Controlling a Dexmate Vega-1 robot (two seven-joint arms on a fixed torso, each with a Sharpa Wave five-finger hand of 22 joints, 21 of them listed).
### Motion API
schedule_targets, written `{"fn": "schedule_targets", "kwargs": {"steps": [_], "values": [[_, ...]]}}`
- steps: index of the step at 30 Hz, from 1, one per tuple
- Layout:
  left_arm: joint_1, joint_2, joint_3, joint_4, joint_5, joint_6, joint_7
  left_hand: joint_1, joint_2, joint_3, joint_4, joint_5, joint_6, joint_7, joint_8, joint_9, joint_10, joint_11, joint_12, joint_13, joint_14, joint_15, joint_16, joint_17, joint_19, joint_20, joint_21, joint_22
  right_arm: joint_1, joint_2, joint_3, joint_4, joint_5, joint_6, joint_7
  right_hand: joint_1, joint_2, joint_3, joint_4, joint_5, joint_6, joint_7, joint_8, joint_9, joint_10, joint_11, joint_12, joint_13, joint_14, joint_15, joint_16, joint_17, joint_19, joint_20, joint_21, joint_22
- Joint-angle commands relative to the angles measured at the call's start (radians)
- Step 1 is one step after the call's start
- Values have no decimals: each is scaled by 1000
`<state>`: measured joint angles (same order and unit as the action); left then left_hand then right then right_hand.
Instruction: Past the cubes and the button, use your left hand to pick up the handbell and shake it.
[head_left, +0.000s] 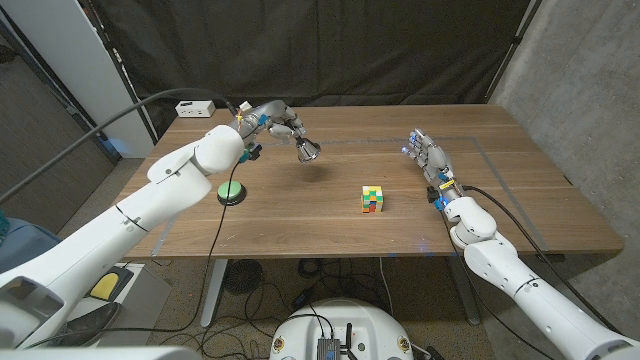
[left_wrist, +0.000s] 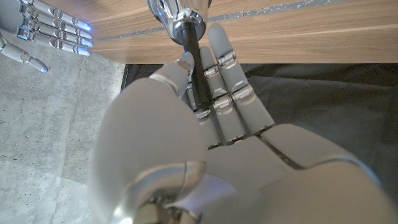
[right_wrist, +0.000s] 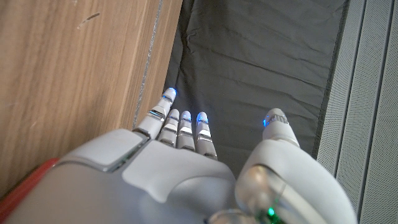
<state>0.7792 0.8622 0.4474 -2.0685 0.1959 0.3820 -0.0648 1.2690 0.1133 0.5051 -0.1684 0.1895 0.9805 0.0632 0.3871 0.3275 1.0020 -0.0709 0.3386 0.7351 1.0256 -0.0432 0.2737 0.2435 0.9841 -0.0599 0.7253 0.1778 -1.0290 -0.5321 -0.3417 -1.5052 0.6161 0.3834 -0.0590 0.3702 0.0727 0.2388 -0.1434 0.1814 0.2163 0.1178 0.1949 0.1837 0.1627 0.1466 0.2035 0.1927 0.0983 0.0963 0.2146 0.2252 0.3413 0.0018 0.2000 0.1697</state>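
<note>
The left hand (head_left: 272, 120) is up in the air over the far left part of the table (head_left: 300, 215). It grips the bell (head_left: 308, 150) by its thin dark handle. In the left wrist view the fingers (left_wrist: 224, 74) wrap round the handle and the thumb presses on it from the other side. The shiny cup of the bell (left_wrist: 177, 15) sticks out past the fingertips. In the head view the bell hangs off the table, tilted, with its open mouth facing down and to the right. A small dark shadow lies on the wood just under it.

Nearer than the bell and to its left sits a green button (head_left: 231, 191) on a dark base. It lies just beside the white left forearm. A black cable runs from the left wrist past the button and down over the near edge of the table.

To the right of the button, near the middle of the table, stands a small stack of cubes (head_left: 372, 199) in many colours. It is well apart from the bell and nearer than it.

A white box (head_left: 194, 108) with sockets lies at the far left corner, behind the left hand.

The right hand (head_left: 430, 160) is at the right side of the table. It is open and holds nothing, with its fingers (right_wrist: 180, 127) straight and a little apart. Small blue lights glow on the tips.

A dark curtain (head_left: 400, 50) hangs behind the table.
</note>
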Motion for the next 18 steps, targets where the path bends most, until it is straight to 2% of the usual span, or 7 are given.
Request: {"fn": "schedule_targets", "kwargs": {"steps": [1,9,18], "values": [[-50,50,57,-37,-2,72,-11,17,6,8,0,8,-6,17,5,5,4,5,-4,4,109,-98,5,5,0,10,6,2,-17,-8,6,-19,1,4,-6,9,2,-3,1,5,10,0,0,4,8,-3,4,2,3,0,1,5,13,1,1,4],[-91,74,114,-63,75,132,-41,15,6,8,2,9,-5,15,4,5,3,5,-8,5,108,-95,4,5,-6,11,8,2,-31,-13,13,-28,5,8,-7,9,2,-3,1,5,10,0,0,4,8,-4,3,2,4,2,1,5,14,1,1,4],[-156,68,185,-46,144,184,-116,15,5,9,2,9,-6,15,3,7,4,2,-10,8,106,-96,4,5,-9,14,10,2,-33,-15,13,-32,4,4,-7,10,2,-3,1,5,10,0,0,4,9,-3,3,2,6,2,2,5,15,2,1,4]]}}
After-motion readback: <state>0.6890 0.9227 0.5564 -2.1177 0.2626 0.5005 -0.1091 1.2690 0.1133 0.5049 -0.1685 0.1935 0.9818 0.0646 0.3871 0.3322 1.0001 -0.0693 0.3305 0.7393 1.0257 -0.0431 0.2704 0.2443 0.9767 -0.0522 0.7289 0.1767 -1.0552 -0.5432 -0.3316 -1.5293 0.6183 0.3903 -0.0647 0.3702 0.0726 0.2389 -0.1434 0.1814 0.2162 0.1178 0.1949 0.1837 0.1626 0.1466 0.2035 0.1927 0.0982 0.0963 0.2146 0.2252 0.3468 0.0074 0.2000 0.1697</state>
